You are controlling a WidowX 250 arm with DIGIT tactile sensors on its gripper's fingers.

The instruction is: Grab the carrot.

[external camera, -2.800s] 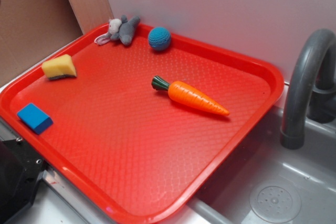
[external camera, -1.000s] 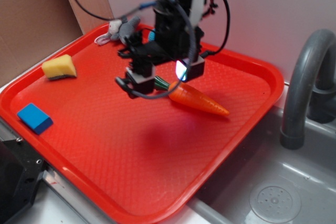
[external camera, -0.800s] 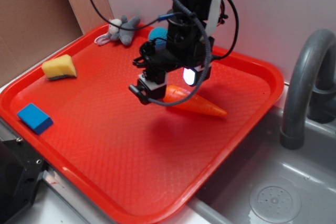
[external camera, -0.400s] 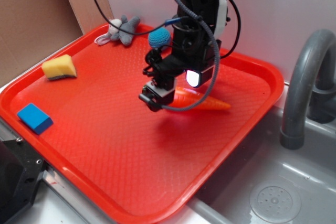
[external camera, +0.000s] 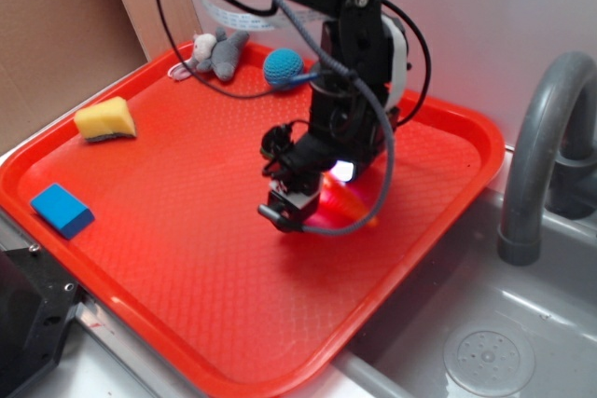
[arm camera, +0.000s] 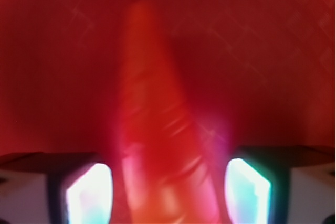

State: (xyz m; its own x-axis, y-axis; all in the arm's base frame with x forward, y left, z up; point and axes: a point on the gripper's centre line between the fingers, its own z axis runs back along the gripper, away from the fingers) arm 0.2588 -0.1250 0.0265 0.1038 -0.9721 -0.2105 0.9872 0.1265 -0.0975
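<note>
A red plastic tray (external camera: 140, 230) fills most of the frame, resting beside a grey sink (external camera: 485, 342) at lower right. My gripper (external camera: 300, 195) is low over the tray's centre-right, fingers spread apart. The carrot (arm camera: 157, 145) lies flat on the tray between my two fingers (arm camera: 86, 192), each standing clear of its sides. In the wrist view its long axis runs straight up the frame, tapering to a point at the top, so my fingers straddle its thick end across its width. I judge that closing now would pinch it.
</note>
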